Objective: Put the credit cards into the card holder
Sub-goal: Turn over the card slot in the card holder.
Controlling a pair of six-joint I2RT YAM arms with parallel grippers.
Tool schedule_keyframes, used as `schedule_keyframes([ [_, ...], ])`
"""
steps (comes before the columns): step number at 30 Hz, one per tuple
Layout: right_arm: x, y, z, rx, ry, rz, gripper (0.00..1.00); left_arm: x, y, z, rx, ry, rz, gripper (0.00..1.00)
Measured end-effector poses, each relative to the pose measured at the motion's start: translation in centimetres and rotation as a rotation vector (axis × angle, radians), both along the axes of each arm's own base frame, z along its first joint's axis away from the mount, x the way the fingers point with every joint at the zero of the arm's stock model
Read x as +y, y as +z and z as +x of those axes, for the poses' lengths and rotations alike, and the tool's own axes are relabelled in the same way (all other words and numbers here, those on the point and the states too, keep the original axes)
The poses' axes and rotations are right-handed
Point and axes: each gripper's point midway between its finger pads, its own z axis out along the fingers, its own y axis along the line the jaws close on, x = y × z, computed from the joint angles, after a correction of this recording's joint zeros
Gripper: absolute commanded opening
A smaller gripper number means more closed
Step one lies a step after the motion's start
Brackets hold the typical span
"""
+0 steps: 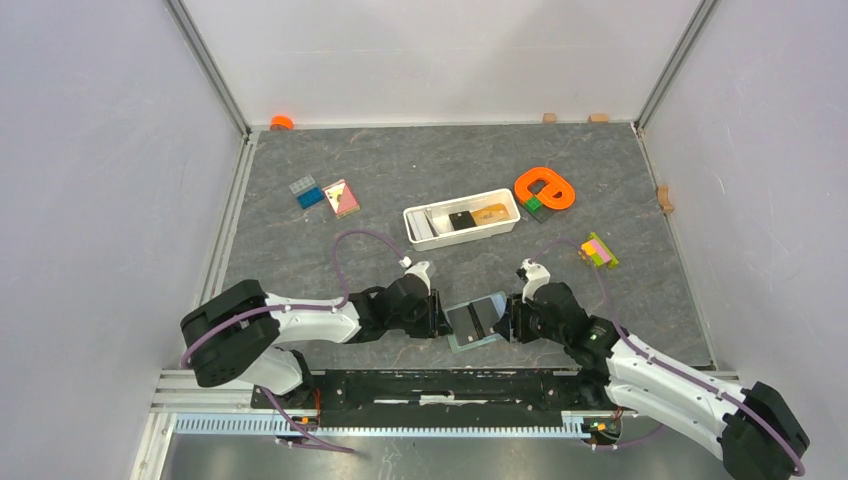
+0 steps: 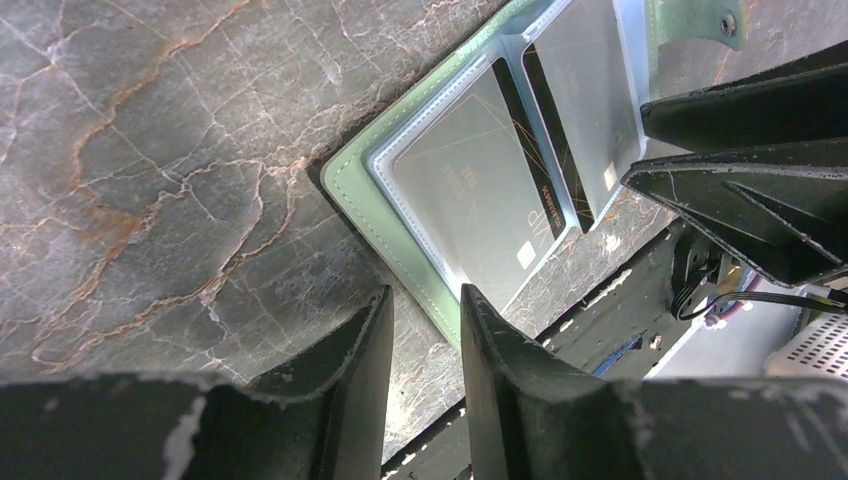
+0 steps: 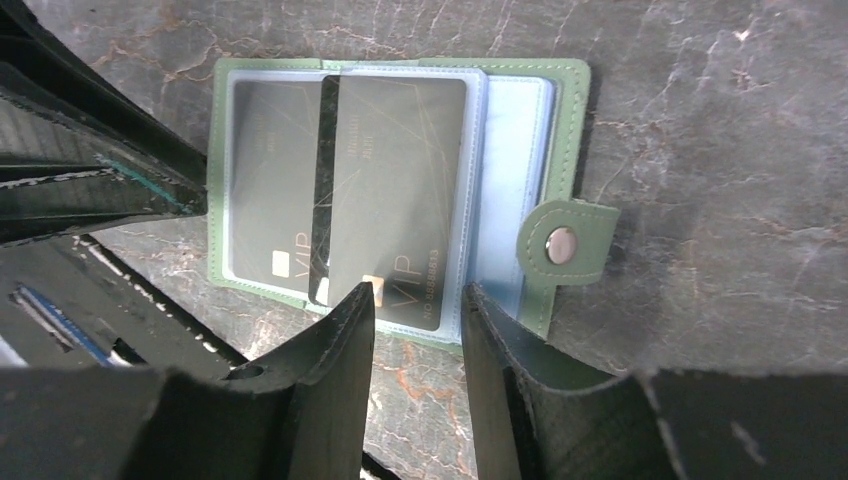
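- Card holder (image 1: pixel 475 325) lies open at the near tabletop (image 1: pixel 300 250) edge, between both pincers.
- Left pincer (image 2: pixel 425 300): narrow gap, empty.
- Right pincer (image 3: pixel 418 295): narrow gap, apparently empty.
- Black cards (image 3: pixel 395 180): two in holder, one in tray (image 1: pixel 415 228).
- Tan card (image 1: pixel 490 212): one, in tray.

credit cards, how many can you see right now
4. In the open card holder: a sleeved black card and a second black card overlapping it. In the white tray: a third black card and a tan card. More may be hidden.

Glossy cards (image 3: pixel 400 180) in matt, stitched, leathery card holder (image 3: pixel 572 120)
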Motion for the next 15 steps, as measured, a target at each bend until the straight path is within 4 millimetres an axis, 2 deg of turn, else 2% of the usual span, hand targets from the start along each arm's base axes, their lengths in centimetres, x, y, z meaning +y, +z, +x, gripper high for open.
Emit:
schedule_keyframes([
  [15, 2.0, 2.1, -0.4, -0.007, 0.027, 0.150, 0.39, 0.0, 0.0, -0.1, 0.004, 0.004, -0.007, 0.36],
])
